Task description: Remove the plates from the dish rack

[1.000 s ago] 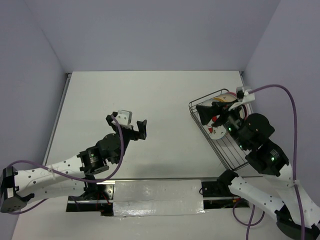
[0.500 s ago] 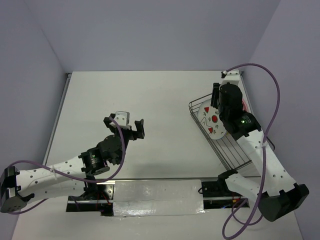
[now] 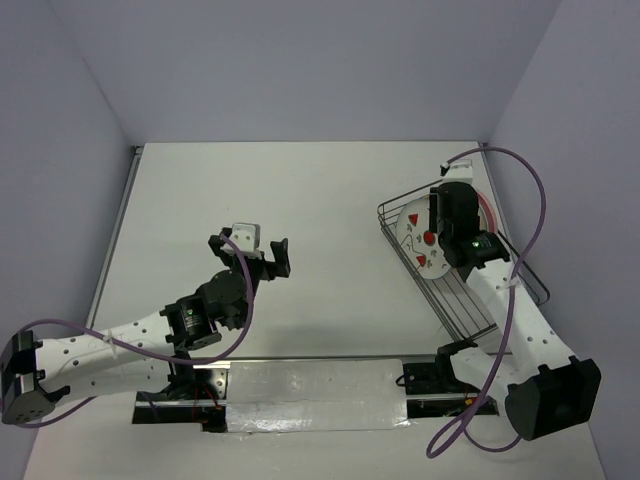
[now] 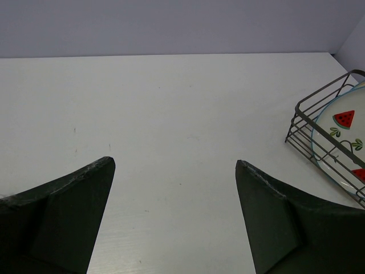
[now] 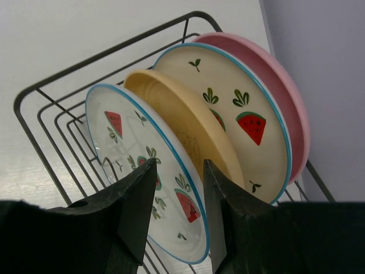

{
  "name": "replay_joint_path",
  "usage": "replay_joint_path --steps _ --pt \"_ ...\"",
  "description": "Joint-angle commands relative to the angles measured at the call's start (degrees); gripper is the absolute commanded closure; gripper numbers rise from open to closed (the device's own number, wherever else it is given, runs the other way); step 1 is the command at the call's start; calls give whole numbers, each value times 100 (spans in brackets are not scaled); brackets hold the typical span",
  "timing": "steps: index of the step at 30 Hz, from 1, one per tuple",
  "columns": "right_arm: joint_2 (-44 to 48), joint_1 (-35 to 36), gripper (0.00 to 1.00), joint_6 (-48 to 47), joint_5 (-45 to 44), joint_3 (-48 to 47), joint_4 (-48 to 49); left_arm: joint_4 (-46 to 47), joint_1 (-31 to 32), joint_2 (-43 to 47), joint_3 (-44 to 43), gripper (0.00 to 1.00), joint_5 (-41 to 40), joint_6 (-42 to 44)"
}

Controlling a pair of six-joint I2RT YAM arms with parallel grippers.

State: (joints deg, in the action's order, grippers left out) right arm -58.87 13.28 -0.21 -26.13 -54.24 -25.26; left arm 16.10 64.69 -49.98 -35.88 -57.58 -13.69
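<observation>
Overhead, finds the left gripper [image 3: 252, 252] poised above the white table [image 3: 320, 190], jaws spread wide, gripping nothing. Puts the dish rack [image 3: 465, 300] well apart from it at the table's right edge, with the right gripper [image 3: 437, 215] down at the top of the plates at the rack's far end. Shows the front watermelon plate [image 3: 418, 240] facing left.

From the left wrist, catches both fingers [image 4: 68, 217] far apart over the tabletop, with a rack corner and that plate at the right margin.

From the right wrist, counts four plates on edge in the rack: front watermelon plate, yellow plate [image 5: 177, 120], second watermelon plate [image 5: 239, 108], pink plate [image 5: 288, 108] rearmost. Places the right jaws partly open, one on each side of the front plate's rim; cannot tell whether either touches it.
</observation>
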Motion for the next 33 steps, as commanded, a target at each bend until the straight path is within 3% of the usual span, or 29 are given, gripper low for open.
replay_joint_path --steps 1,15,25,33 --pt "60 -18 55 -181 12 203 530 289 18 120 2 1 -69 -63" --pt "-186 -176 58 -260 64 388 750 306 18 67 -7 1 -95 -19" --pt "-107 -765 64 -357 995 449 882 280 18 -3 -42 1 -139 -10" --pt "-371 -801 63 -348 1417 423 750 306 18 85 2 1 -122 -11"
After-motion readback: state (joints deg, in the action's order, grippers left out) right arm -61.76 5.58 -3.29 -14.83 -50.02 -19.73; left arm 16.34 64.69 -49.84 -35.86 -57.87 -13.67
